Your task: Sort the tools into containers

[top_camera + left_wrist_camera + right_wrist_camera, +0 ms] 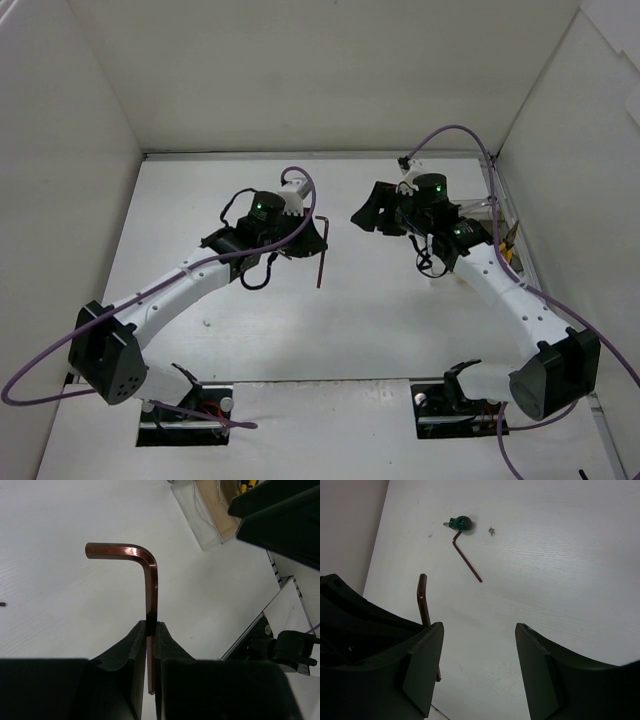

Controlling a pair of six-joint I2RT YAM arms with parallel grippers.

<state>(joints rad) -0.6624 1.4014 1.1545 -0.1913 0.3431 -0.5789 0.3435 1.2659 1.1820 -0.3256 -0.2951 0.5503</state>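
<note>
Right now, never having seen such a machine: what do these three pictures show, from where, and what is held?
This is a robot: a left arm and a right arm on a white table. One picture looks down from above; the others come from a camera on each wrist. The left gripper is shut on a dark L-shaped hex key. The right gripper is open and empty. On the table lie a second hex key, a green-handled screwdriver and a tiny screw. A clear plastic bin stands near the right arm.
</note>
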